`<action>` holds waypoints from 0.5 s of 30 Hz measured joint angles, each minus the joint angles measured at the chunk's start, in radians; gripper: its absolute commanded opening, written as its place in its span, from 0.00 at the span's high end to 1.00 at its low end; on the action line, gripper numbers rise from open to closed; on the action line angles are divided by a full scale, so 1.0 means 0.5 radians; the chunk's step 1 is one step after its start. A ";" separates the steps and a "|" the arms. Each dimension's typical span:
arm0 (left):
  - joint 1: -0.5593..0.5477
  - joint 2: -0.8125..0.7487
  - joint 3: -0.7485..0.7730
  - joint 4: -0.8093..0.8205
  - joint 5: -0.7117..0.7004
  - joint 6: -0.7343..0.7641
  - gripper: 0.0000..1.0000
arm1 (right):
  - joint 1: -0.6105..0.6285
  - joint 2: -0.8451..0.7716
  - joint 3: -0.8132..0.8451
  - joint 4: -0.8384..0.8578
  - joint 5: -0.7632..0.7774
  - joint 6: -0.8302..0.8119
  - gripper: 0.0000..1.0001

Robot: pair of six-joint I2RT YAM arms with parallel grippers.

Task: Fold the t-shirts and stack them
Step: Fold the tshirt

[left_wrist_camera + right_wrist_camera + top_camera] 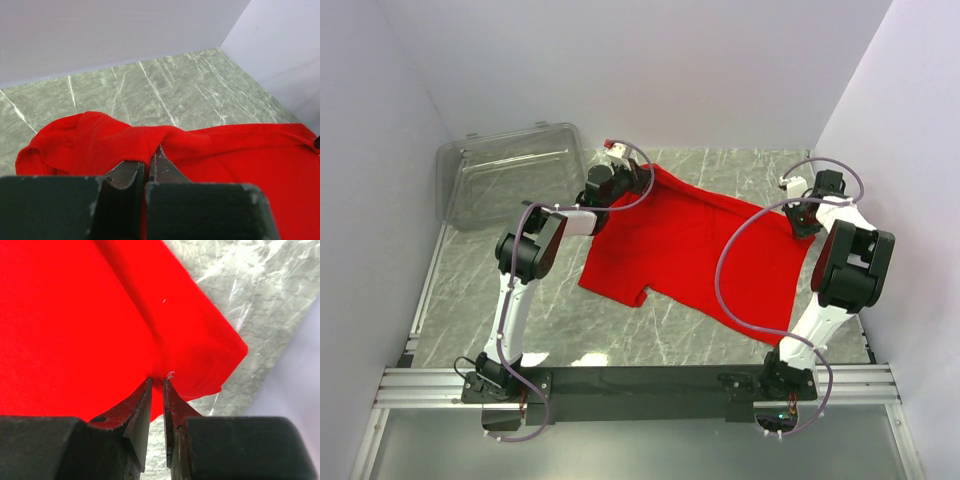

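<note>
1. Top external view: the t-shirt (700, 250) is seen spread nearly flat on the marble table (520, 310), between the two arms, with one sleeve pointing toward the near edge.
2. In the left wrist view, the left gripper (152, 150) is clenched on a bunched fold at the shirt's far-left corner, and red cloth is seen pinched between its fingers.
3. In the right wrist view, the right gripper (157, 380) is drawn almost together on a raised ridge of cloth at the far-right corner. The cloth is taken to be nipped at the tips, though how firmly cannot be told.
4. The step in hand is judged to be the laying down of the shirt, folded in half. One fold is already made and nothing is stacked.
5. For the next move, both corners would need to be let go by the grippers.
6. Little sideways room is left at the right corner, which lies close to the side wall (910, 150). The clear bin (510, 175) stands just to the left of the left gripper. Bare table is found mainly at the near left.
</note>
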 measured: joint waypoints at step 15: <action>0.000 -0.016 -0.005 -0.008 -0.003 0.024 0.99 | 0.000 -0.159 -0.252 0.085 -0.037 -0.225 0.96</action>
